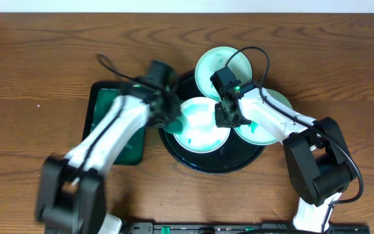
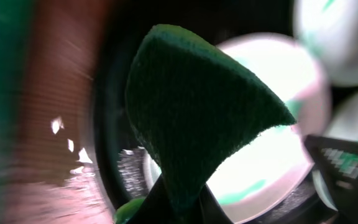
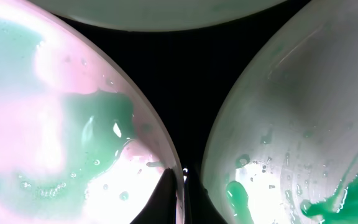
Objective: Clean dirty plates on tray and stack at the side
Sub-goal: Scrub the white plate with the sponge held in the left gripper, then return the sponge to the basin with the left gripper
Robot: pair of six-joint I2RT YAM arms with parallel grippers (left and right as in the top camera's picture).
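Worktop: brown wood grain, pale wall strip behind.
Tray: glossy black, mid-worktop.
Plates: three on tray, teal-smeared, wet.
Left fingers: clamped on green sponge over middle plate.
Right fingers: pinching middle plate's rim.

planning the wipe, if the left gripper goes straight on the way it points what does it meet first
Likely the smeared middle plate, touched first by the sponge the left gripper holds; the view is blurred, so depth is uncertain.
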